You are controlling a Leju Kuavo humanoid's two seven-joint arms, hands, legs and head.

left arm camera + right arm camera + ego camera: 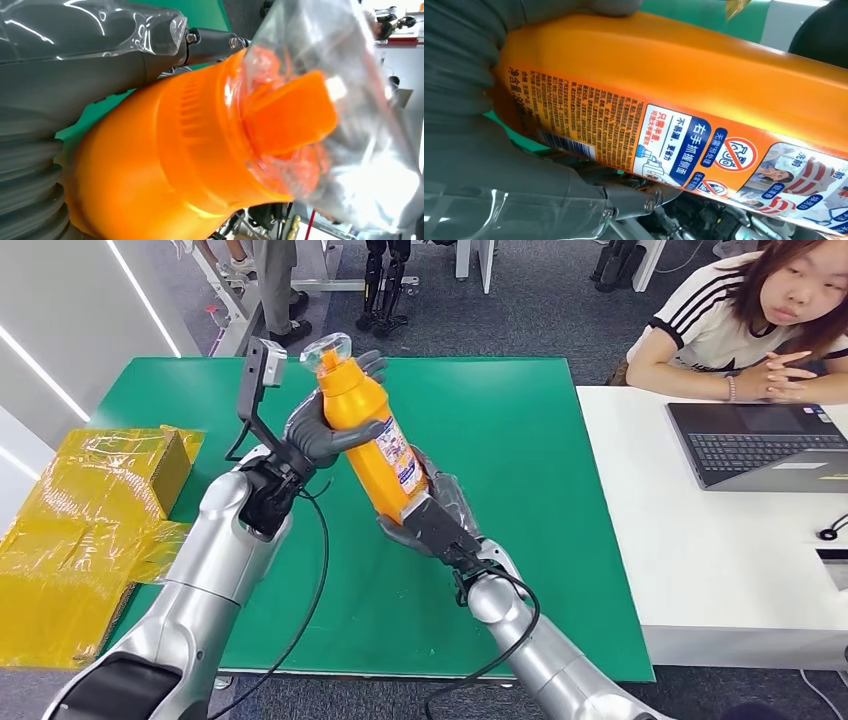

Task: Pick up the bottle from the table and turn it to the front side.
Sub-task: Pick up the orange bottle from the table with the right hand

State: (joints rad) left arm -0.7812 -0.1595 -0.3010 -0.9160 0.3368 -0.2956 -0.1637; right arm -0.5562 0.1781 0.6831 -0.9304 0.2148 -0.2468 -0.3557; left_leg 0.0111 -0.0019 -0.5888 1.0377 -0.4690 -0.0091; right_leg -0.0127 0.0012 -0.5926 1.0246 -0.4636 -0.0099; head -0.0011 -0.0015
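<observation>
Head view has the orange bottle (pixel 372 435) up off the green table (pixel 520 440), tilted, cap end pointing away from the robot and toward its left. Left hand (pixel 325 430) is wrapped around the upper part just under the cap, and right hand (pixel 432 512) is cupped around the bottom end, so both are gripping it. The printed label (pixel 402 460) faces the robot's right. Clear plastic wrap (pixel 325 348) covers the cap.

Room-wise: most of the green top on the right and far side is open. A white desk (pixel 720 540) butts up against the table's right edge, with a laptop (pixel 765 445) on it and a person (pixel 760 320) leaning there. Yellow wrapped boxes (pixel 80 530) sit on the table's left side, close to the left arm.

Right wrist view shows the label's small print and barcode (pixel 566 144) beside the fingers (pixel 454 100).
</observation>
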